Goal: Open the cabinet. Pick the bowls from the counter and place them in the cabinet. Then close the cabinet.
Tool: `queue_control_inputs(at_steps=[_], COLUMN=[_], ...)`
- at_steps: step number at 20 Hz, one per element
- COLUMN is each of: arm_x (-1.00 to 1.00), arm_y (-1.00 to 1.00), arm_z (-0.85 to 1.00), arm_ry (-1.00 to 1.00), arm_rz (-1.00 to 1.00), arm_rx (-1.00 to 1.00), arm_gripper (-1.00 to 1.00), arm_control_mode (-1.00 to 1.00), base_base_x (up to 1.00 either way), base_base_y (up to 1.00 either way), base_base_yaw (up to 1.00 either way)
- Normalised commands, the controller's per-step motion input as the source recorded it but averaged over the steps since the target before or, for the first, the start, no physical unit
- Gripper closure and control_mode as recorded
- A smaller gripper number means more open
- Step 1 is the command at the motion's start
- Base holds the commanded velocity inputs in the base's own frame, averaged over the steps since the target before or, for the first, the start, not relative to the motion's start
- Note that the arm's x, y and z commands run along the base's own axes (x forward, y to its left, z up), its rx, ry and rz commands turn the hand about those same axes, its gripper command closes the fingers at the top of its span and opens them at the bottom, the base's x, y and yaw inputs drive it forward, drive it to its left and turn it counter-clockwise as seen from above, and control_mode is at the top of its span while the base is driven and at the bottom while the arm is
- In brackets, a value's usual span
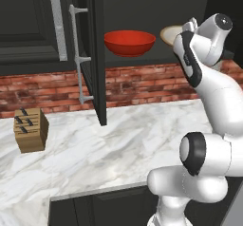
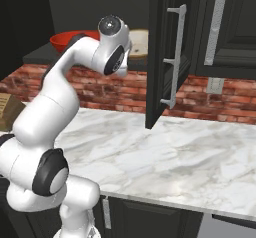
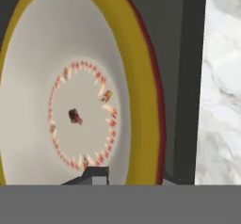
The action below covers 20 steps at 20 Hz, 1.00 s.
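Note:
The cabinet stands open, its left door (image 1: pixel 97 54) and right door (image 2: pixel 162 52) swung out toward me. Inside, the glossy red bowl (image 1: pixel 129 42) (image 2: pixel 65 39) rests on the dark board. To its right, the tan-rimmed bowl (image 1: pixel 170 34) (image 2: pixel 139 42) sits at the cabinet's mouth, partly hidden by my wrist. In the hand view, this bowl's cream speckled inside (image 3: pixel 75 110) looms close. My gripper (image 3: pixel 134 178) is shut on its rim, with one dark fingertip (image 3: pixel 94 173) showing against the inside. The marble counter (image 1: pixel 118 144) lies below.
A wooden knife block (image 1: pixel 31 130) (image 2: pixel 7 109) stands on the counter's left, before the red brick wall (image 1: pixel 142 82). Black wall cabinets with lone silver handles (image 1: pixel 58 25) (image 2: pixel 215 27) flank the open one. The open doors' bar handles (image 1: pixel 78 54) (image 2: pixel 175 52) jut over the counter.

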Motion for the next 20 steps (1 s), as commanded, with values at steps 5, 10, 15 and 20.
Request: queue_control_inputs(at_steps=[5, 10, 15, 20], arm_x=[0.49, 0.12, 0.0, -0.25], arm_y=[-0.04, -0.07, -0.03, 0.0], arm_z=[-0.15, -0.18, 0.0, 0.0], arm_ry=[0.0, 0.0, -0.01, -0.14], arm_rz=[0.0, 0.0, 0.0, 0.0], arm_rx=[0.0, 0.0, 0.0, 0.0], arm_gripper=[1.0, -1.0, -1.0, -1.0], arm_control_mode=[-1.0, -1.0, -1.0, -1.0], base_base_x=[0.0, 0.0, 0.0, 0.0], base_base_y=[0.0, 0.0, 0.0, 0.0], base_base_yaw=[0.0, 0.0, 0.0, 0.0])
